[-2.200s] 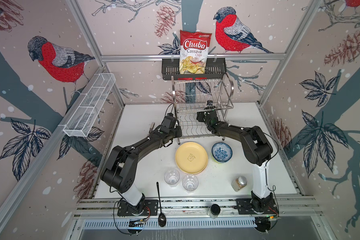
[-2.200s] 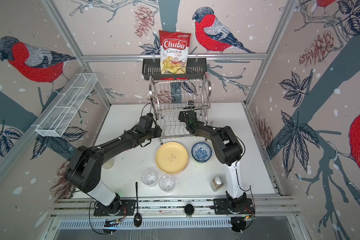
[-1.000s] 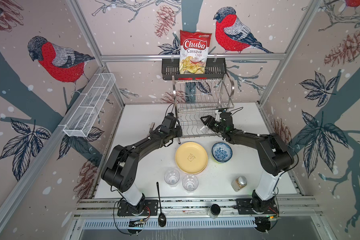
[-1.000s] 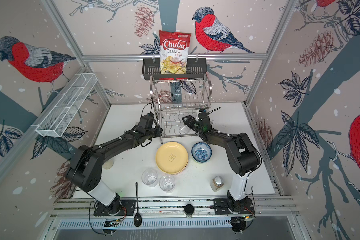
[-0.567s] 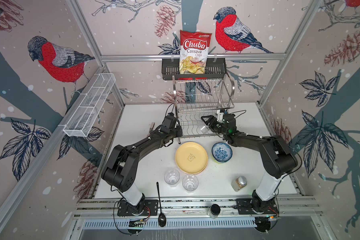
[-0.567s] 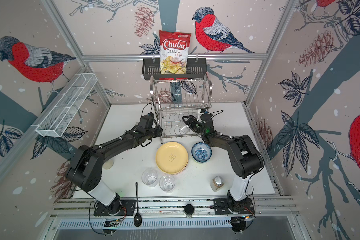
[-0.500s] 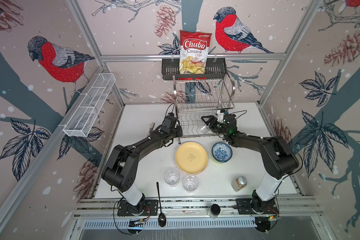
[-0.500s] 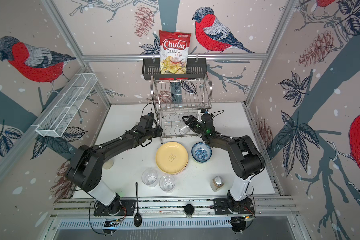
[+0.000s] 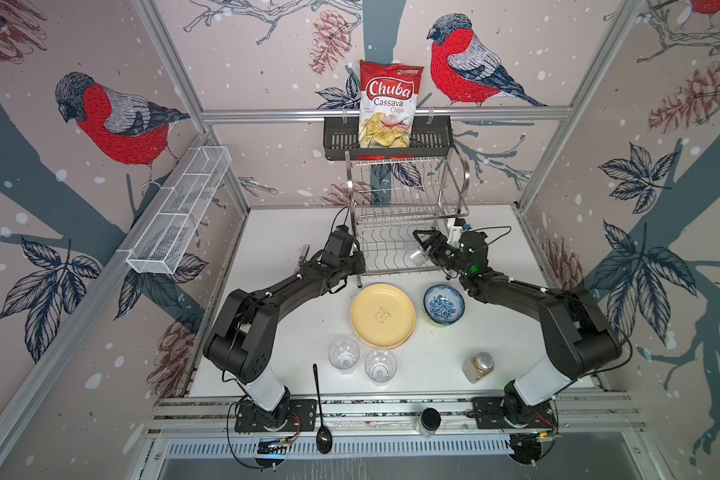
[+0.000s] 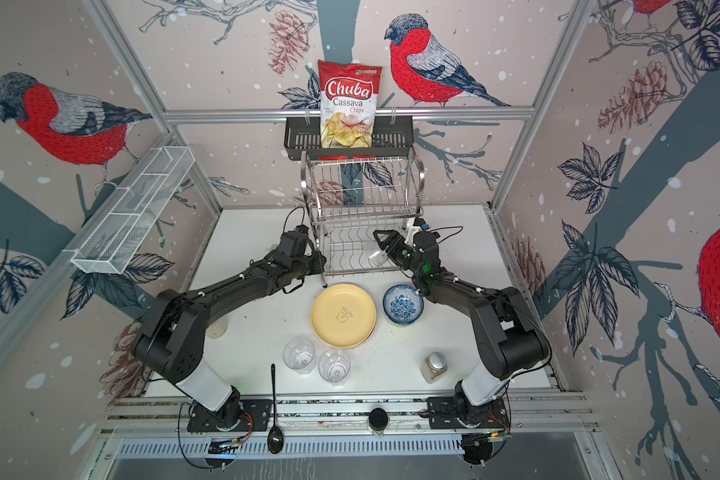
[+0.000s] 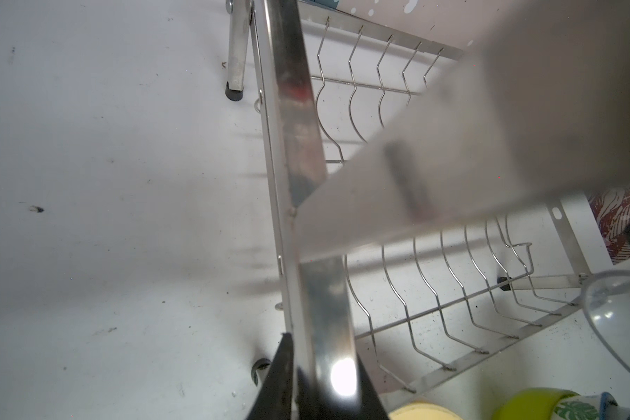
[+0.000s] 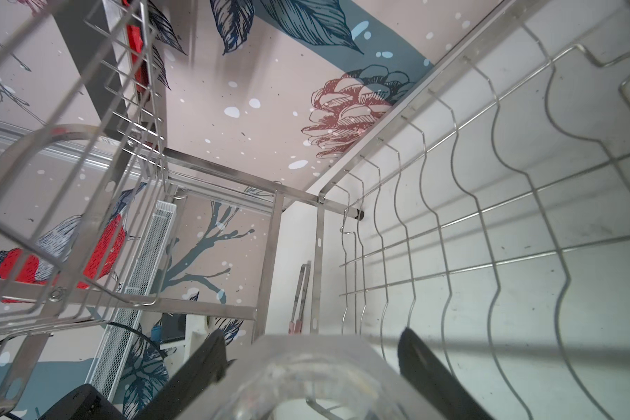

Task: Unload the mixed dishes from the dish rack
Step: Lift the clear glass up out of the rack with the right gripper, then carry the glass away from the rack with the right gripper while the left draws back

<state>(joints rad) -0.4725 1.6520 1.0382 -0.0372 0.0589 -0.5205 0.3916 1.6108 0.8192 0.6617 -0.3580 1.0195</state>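
The steel dish rack (image 9: 404, 199) (image 10: 360, 195) stands at the back, both tiers bare of dishes. My left gripper (image 9: 356, 268) (image 11: 321, 363) is shut on the rack's left side bar (image 11: 295, 109). My right gripper (image 9: 420, 249) (image 12: 311, 349) reaches in over the lower tier from the right, shut on a clear tumbler (image 9: 417, 258) (image 12: 313, 381) that lies tilted between its fingers. On the table in front lie a yellow plate (image 9: 382, 315), a blue-white bowl (image 9: 443, 304) stacked on a lime green one, and two upright tumblers (image 9: 344, 353) (image 9: 380, 365).
A black shelf (image 9: 337, 141) with a chips bag hangs above the rack. A white mesh basket (image 9: 179, 216) runs along the left wall. A spice jar (image 9: 479, 365) stands front right, another jar (image 9: 429, 420) and a black spoon (image 9: 321, 411) lie on the front rail.
My right arm has swung from inside the rack out toward its right side, carrying the tumbler; over the last second it only eased slightly right. The left arm has stayed put.
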